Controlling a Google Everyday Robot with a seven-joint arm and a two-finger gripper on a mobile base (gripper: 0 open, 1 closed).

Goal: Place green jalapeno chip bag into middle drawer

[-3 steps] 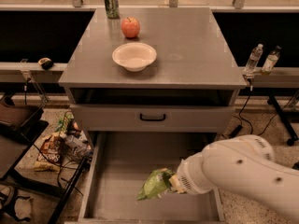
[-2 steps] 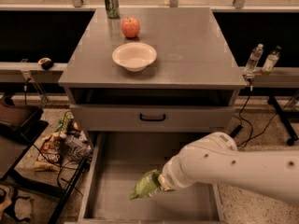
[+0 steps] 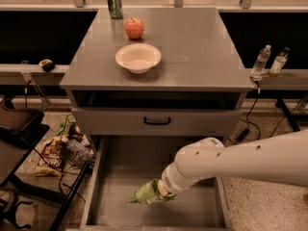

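The green jalapeno chip bag [image 3: 144, 193] hangs from my gripper [image 3: 156, 192] over the middle of the open middle drawer [image 3: 122, 177], close above its bare grey floor. The bag's tip points left and down. My white arm [image 3: 240, 162] reaches in from the right across the drawer. The bag hides the fingers, which are opening around its right end.
On the cabinet top stand a white bowl [image 3: 138, 57], a red apple [image 3: 134, 28] and a green soda can [image 3: 114, 2]. A closed drawer front with a black handle [image 3: 157, 121] sits above the open drawer. Bags and cables [image 3: 53, 153] lie on the floor at left. Two bottles [image 3: 269, 61] stand at right.
My arm has swung left and stretched further over the drawer, carrying the chip bag leftward toward the drawer's middle and slightly lower.
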